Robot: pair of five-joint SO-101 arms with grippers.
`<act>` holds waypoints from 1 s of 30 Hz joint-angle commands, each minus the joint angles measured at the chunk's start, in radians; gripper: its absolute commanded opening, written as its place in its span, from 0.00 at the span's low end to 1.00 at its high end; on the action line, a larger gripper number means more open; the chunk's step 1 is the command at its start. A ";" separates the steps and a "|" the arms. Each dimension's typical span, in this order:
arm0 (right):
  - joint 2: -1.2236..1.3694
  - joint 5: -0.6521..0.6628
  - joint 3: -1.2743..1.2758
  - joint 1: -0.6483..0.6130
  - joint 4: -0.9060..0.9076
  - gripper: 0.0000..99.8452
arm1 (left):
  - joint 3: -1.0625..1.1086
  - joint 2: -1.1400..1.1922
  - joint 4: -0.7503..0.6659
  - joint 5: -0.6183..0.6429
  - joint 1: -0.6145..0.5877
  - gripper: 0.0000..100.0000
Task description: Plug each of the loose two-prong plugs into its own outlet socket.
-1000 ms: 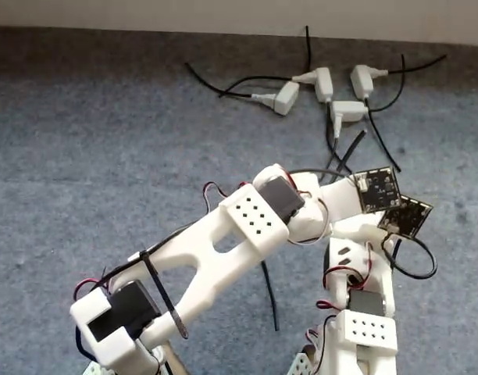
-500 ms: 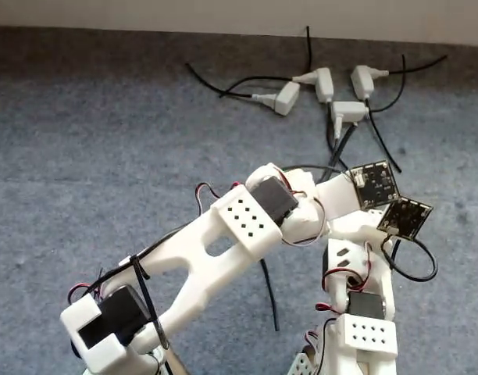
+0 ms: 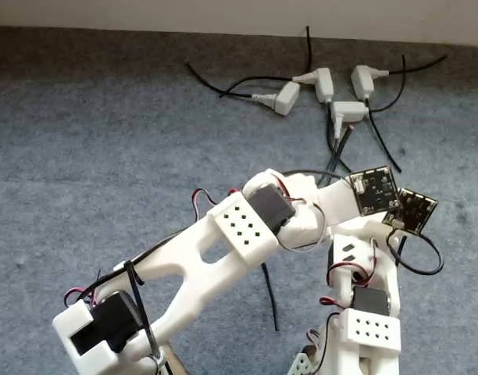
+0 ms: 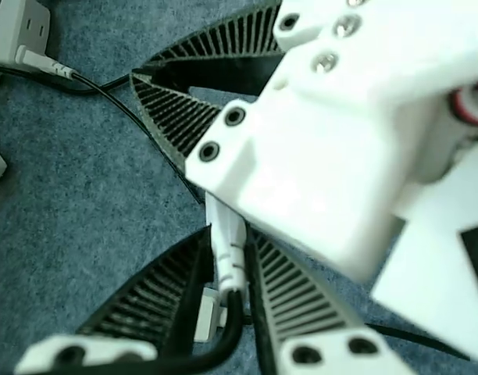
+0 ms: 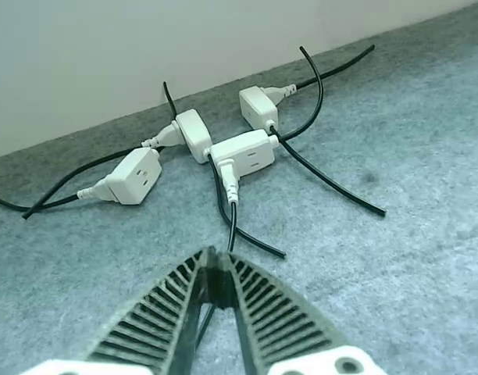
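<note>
Now | left arm [image 3: 223, 242] rose slightly | left jaws clamped on plug [image 4: 227, 250] | right jaws together

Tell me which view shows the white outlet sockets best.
Right wrist view: all four outlet sockets lie unobstructed by the wall, slots visible on two. The high view shows them too, slots not discernible. The left wrist view catches cut-off parts.

This is a carpeted room, office or home, I can't tell which: short-pile blue-grey carpet [image 3: 83, 141] meets a plain pale wall [image 5: 106, 55].
</note>
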 commanded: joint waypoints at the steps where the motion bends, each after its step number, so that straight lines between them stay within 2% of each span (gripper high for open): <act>1: -0.010 0.014 -0.048 0.012 0.002 0.01 | 0.018 -0.064 -0.058 0.003 0.021 0.01; 5: -0.012 0.014 -0.050 0.041 0.005 0.01 | 0.042 -0.064 -0.107 0.003 0.015 0.01; 10: -0.056 0.014 -0.053 0.101 0.051 0.01 | 0.042 -0.062 -0.172 0.009 -0.054 0.01; 17: -0.298 0.014 -0.048 0.093 0.128 0.01 | 0.044 -0.061 -0.173 0.009 -0.070 0.01; 21: -0.338 0.020 -0.025 0.056 0.122 0.01 | 0.065 -0.062 -0.170 0.008 -0.048 0.01; 25: -0.295 0.020 -0.015 0.025 0.028 0.01 | 0.107 -0.071 -0.170 0.006 -0.016 0.01; 30: -0.119 0.017 0.001 0.025 -0.142 0.01 | 0.102 -0.073 -0.140 0.008 -0.010 0.01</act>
